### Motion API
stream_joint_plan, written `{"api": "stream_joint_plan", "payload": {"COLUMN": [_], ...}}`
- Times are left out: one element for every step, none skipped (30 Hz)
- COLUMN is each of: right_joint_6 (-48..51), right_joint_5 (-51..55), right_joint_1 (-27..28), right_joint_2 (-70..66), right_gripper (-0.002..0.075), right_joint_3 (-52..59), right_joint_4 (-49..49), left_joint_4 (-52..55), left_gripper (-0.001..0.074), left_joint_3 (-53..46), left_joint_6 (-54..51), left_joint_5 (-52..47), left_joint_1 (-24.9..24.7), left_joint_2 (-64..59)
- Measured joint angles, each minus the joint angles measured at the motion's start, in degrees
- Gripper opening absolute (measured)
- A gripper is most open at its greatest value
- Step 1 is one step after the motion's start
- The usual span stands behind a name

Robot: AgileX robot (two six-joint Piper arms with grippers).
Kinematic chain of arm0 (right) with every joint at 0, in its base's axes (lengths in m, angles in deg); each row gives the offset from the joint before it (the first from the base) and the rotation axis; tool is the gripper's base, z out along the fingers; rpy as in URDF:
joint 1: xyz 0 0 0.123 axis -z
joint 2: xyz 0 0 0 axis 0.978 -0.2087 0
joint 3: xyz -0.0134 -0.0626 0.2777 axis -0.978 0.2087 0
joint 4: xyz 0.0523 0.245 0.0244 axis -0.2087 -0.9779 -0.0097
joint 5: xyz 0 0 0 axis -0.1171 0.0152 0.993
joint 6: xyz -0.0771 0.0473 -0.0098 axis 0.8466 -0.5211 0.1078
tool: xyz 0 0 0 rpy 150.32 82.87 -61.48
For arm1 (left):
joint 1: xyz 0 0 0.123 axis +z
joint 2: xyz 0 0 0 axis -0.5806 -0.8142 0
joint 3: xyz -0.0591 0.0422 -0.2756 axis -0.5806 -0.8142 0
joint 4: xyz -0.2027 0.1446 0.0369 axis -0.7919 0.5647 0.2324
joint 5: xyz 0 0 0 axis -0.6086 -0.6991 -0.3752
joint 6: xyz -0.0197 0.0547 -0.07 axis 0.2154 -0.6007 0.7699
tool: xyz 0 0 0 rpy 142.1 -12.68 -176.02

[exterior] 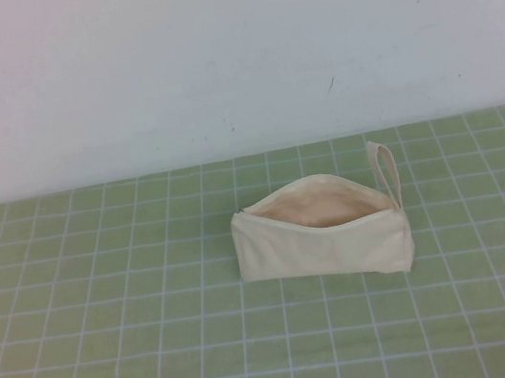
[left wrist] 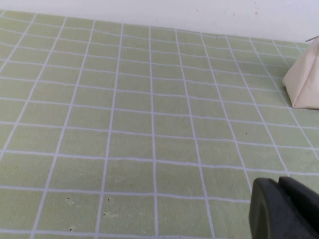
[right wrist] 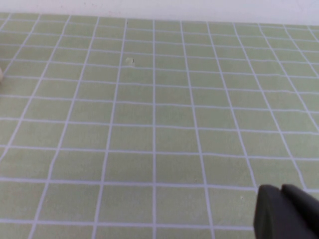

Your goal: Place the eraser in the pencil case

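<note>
The cream-white pencil case [exterior: 325, 245] stands on the green grid mat near the middle, its zip open and the beige lining showing, with its wrist loop [exterior: 386, 167] at the right end. One end of the pencil case also shows in the left wrist view [left wrist: 304, 79]. No eraser shows in any view. Neither arm shows in the high view. My left gripper [left wrist: 278, 185] hovers over bare mat to the left of the case, its fingers together and empty. My right gripper [right wrist: 280, 191] hovers over bare mat, its fingers together and empty.
The green grid mat [exterior: 114, 348] covers the table up to a white wall [exterior: 212, 60] at the back. A sliver of cream fabric [right wrist: 1, 73] shows at the edge of the right wrist view.
</note>
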Motion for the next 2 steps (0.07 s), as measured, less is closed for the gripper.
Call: {"api": "stream_joint_plan", "payload": {"right_joint_6": [0.0, 0.0], "right_joint_5": [0.0, 0.0], "right_joint_1": [0.0, 0.0], "right_joint_2": [0.0, 0.0], "right_gripper": [-0.0001, -0.0001], "right_joint_3": [0.0, 0.0], "right_joint_4": [0.0, 0.0], "left_joint_4": [0.0, 0.0], "left_gripper": [-0.0001, -0.0001], "left_joint_3": [0.0, 0.0], "left_joint_6": [0.0, 0.0], "left_joint_5": [0.0, 0.0], "left_joint_1": [0.0, 0.0], "left_joint_2": [0.0, 0.0]}}
